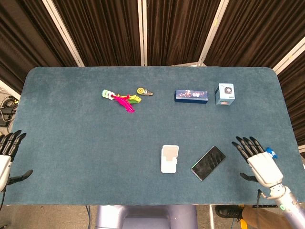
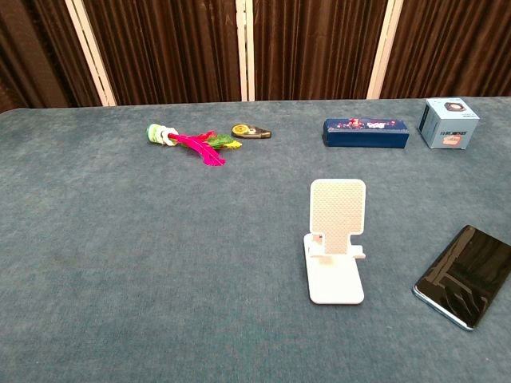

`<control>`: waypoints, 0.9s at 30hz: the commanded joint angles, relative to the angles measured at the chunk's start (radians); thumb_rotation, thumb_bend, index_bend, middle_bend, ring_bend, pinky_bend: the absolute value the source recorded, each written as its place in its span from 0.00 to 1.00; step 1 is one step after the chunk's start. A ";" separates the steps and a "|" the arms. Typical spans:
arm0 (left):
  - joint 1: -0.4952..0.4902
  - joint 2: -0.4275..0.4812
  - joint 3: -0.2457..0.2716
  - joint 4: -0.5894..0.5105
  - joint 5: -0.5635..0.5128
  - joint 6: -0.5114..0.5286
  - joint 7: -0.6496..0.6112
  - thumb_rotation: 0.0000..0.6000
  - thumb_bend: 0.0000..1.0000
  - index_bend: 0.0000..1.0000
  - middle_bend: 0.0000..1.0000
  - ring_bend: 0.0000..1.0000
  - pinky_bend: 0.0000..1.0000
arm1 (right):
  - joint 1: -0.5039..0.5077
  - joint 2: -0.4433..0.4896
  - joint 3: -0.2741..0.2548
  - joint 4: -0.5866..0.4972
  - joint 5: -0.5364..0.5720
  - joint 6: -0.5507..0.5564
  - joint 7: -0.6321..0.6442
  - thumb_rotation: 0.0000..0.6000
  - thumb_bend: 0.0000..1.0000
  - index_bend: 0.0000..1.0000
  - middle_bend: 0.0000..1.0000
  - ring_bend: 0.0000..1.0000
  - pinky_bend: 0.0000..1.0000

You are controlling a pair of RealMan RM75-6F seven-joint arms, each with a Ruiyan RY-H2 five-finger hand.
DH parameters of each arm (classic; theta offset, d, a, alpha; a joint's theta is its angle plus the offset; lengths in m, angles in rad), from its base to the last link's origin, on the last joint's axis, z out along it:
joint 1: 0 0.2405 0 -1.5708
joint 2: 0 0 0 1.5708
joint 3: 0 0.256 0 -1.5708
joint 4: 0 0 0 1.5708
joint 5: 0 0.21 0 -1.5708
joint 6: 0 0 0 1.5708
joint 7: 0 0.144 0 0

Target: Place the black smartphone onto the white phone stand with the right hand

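Right hand: the right hand (image 1: 259, 162) sits over the near right part of the table, palm down, dark fingers (image 1: 244, 147) spread and pointing away from the robot, thumb out to the side; released, holding nothing. It shows only in the head view.
Left hand: the left hand (image 1: 6, 155) is at the near left edge, partly cut off by the frame, fingers apart and empty.
Black smartphone: the black smartphone (image 1: 208, 163) lies flat on the cloth, screen up and glossy, with a thin pale rim, turned diagonally. It rests between the stand and the right hand, apart from both. In the chest view its right end runs out of frame (image 2: 467, 274).
White phone stand: the white phone stand (image 1: 169, 158) stands just left of the phone, a flat base with an upright textured back plate and a small lip (image 2: 336, 240); nothing rests on it.
Table: a blue-green cloth covers the table (image 1: 71, 143).
Blue scrap: a small blue object (image 1: 270, 152) peeks out behind the right hand; what it is cannot be told.
Far row: a pink and green feathered toy (image 1: 121, 99), a small dark and yellow item (image 1: 144, 91), a long dark blue box (image 1: 190, 96) and a pale blue box (image 1: 224, 93) lie toward the back.
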 commanded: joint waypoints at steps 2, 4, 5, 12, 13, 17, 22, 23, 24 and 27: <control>-0.008 -0.012 -0.005 0.003 -0.024 -0.019 0.022 1.00 0.00 0.00 0.00 0.00 0.00 | 0.114 -0.043 -0.054 0.225 -0.146 -0.086 0.072 1.00 0.00 0.01 0.10 0.01 0.01; -0.010 -0.017 -0.008 0.003 -0.034 -0.023 0.030 1.00 0.00 0.00 0.00 0.00 0.00 | 0.142 -0.068 -0.073 0.288 -0.192 -0.093 0.074 1.00 0.00 0.01 0.14 0.05 0.04; -0.011 -0.019 -0.009 0.004 -0.037 -0.024 0.035 1.00 0.00 0.00 0.00 0.00 0.00 | 0.154 -0.080 -0.081 0.314 -0.213 -0.091 0.070 1.00 0.01 0.02 0.15 0.07 0.05; -0.022 -0.037 -0.011 0.012 -0.062 -0.050 0.069 1.00 0.00 0.00 0.00 0.00 0.00 | 0.227 -0.165 -0.130 0.472 -0.332 -0.090 0.042 1.00 0.05 0.04 0.15 0.09 0.05; -0.023 -0.039 -0.012 0.013 -0.066 -0.052 0.073 1.00 0.00 0.00 0.00 0.00 0.00 | 0.233 -0.175 -0.132 0.484 -0.337 -0.091 0.041 1.00 0.06 0.04 0.15 0.09 0.05; -0.027 -0.046 -0.016 0.016 -0.082 -0.062 0.085 1.00 0.00 0.00 0.00 0.00 0.00 | 0.260 -0.209 -0.141 0.512 -0.348 -0.104 0.062 1.00 0.06 0.04 0.14 0.09 0.05; -0.032 -0.053 -0.019 0.020 -0.097 -0.071 0.099 1.00 0.00 0.00 0.00 0.00 0.00 | 0.289 -0.243 -0.149 0.540 -0.361 -0.115 0.050 1.00 0.06 0.04 0.13 0.09 0.05; -0.032 -0.054 -0.019 0.020 -0.099 -0.072 0.101 1.00 0.00 0.00 0.00 0.00 0.00 | 0.292 -0.248 -0.151 0.543 -0.360 -0.118 0.050 1.00 0.06 0.04 0.13 0.09 0.05; -0.033 -0.055 -0.019 0.020 -0.101 -0.073 0.102 1.00 0.00 0.00 0.00 0.00 0.00 | 0.296 -0.253 -0.153 0.546 -0.360 -0.122 0.050 1.00 0.06 0.04 0.13 0.09 0.05; -0.034 -0.058 -0.021 0.022 -0.106 -0.074 0.107 1.00 0.00 0.00 0.00 0.00 0.00 | 0.306 -0.266 -0.159 0.557 -0.360 -0.132 0.045 1.00 0.06 0.04 0.13 0.09 0.05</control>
